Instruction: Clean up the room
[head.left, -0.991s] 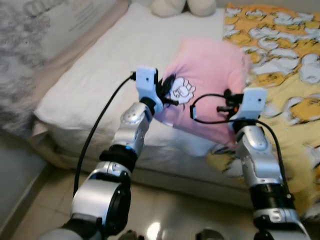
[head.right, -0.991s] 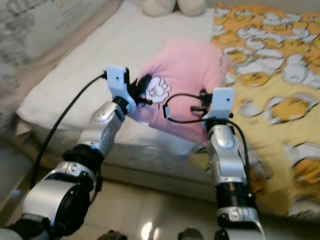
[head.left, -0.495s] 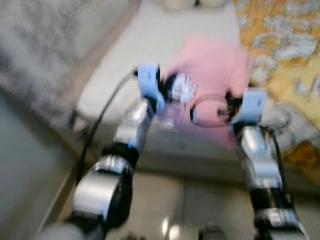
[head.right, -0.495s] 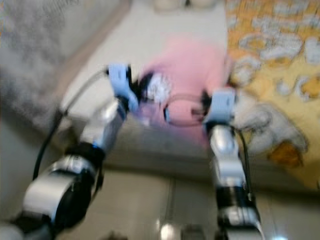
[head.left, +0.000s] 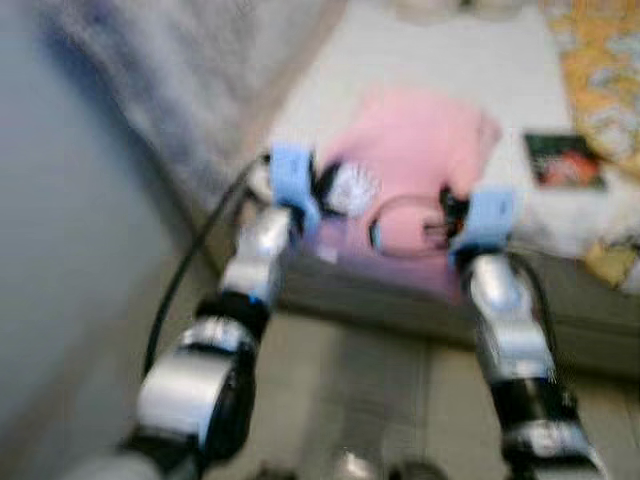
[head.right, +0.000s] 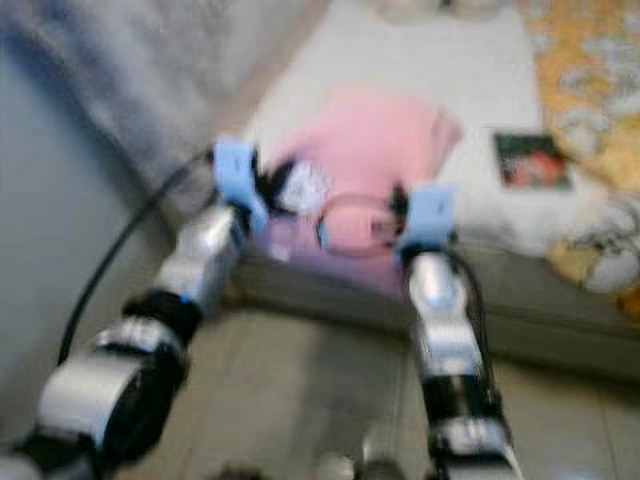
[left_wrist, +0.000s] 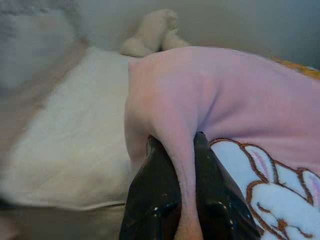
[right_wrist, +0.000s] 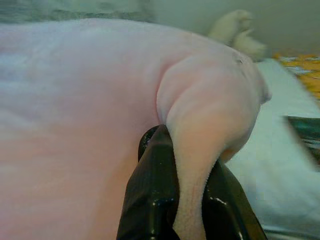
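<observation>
Both of my grippers are clamped on the pink pillow (head.left: 420, 165). Nearest to me, my left gripper (left_wrist: 181, 197) pinches a fold of the pink cloth between its two black fingers (left_wrist: 157, 185), and the fold runs straight down through the narrow slot between them. Just beside that pinch sits a white cartoon patch (left_wrist: 270, 185) with a brown outline, sewn on the pillow's front. My right gripper (right_wrist: 189, 185) does the same on the other side: a thick roll of pink fabric is squeezed between its fingers (right_wrist: 155, 180).

From my head, both silver arms reach forward over the tiled floor (head.left: 380, 400), left arm on the left, right arm on the right, and the pillow hangs stretched between them at the near edge of the bed (head.right: 420, 300). The picture is blurred, so fine detail is lost.

Beyond my grippers the pillow spreads over the white sheet (head.left: 400, 60). Further right on the sheet lies a small dark booklet or card (head.left: 563, 160) with red on it; I cannot read it. Past that, at the right edge, is a yellow patterned blanket (head.right: 580, 60). At the far end of the bed rests a pale soft toy (left_wrist: 150, 32) against the wall. A grey patterned cloth (head.left: 200, 90) hangs along the bed's left side.
</observation>
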